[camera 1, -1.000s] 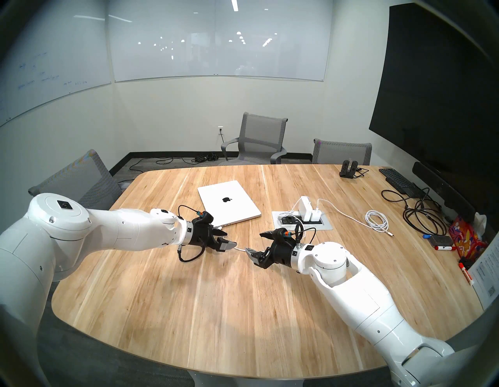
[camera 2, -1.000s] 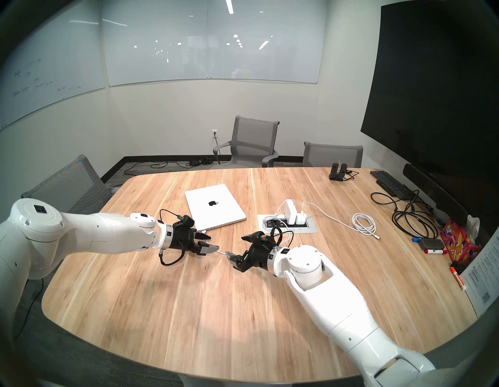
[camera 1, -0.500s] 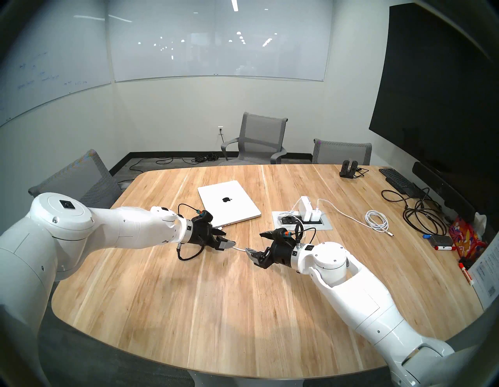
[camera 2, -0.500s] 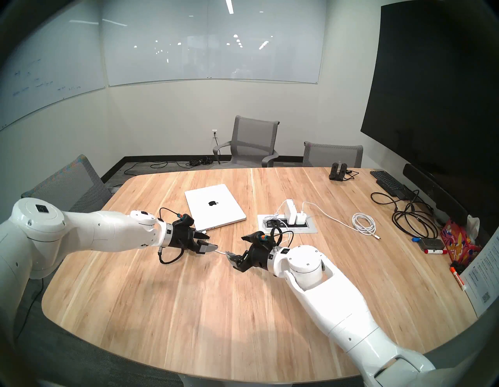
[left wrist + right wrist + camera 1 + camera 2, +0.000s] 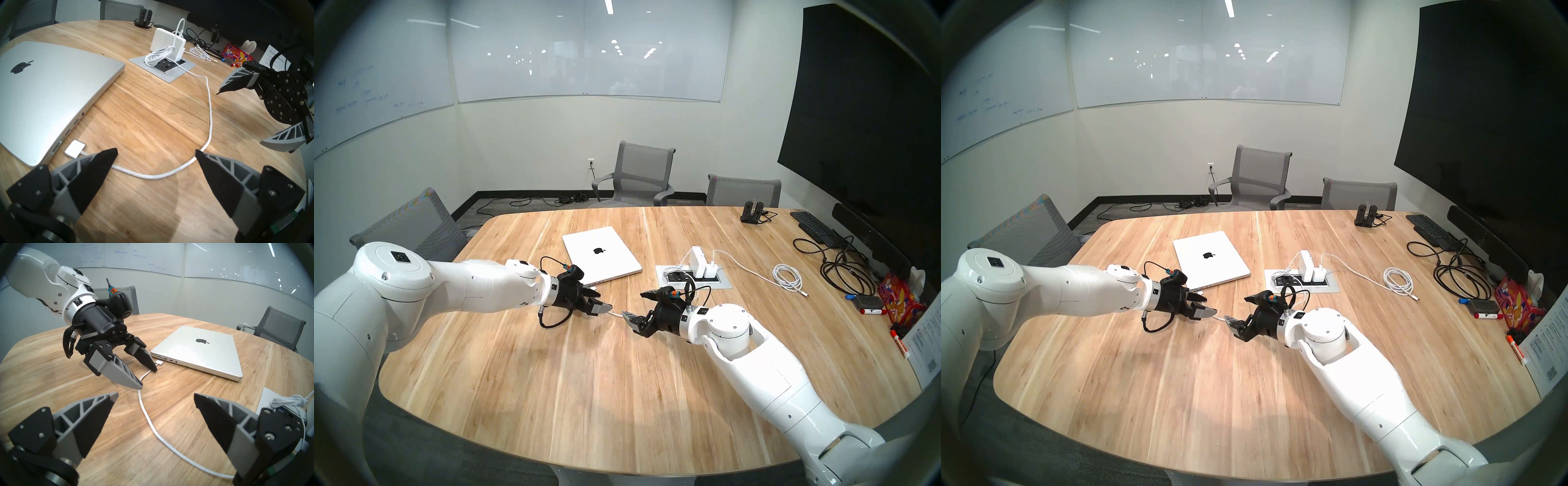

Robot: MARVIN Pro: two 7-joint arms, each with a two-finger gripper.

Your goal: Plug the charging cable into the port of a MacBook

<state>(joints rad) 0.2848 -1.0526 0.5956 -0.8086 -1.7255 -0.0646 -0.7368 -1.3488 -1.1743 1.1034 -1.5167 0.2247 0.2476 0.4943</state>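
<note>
We are hovering our left gripper (image 5: 156,151) over the charging cable (image 5: 210,108), jaws spread wide and holding nothing, because its connector (image 5: 75,148) is lying flat on the table (image 5: 585,390) just beside the MacBook (image 5: 51,84), close to the port (image 5: 57,147) at the near end of the row of slots but not yet seated. We are keeping our right gripper (image 5: 156,396) released and empty as well, facing the left one across the cord's loose curve, apparently so either hand can take the cord. The cable is trailing back to the white charger (image 5: 167,41) standing in the table's power box (image 5: 171,74), which is leaving enough slack, we judge, to slide the connector in.
</note>
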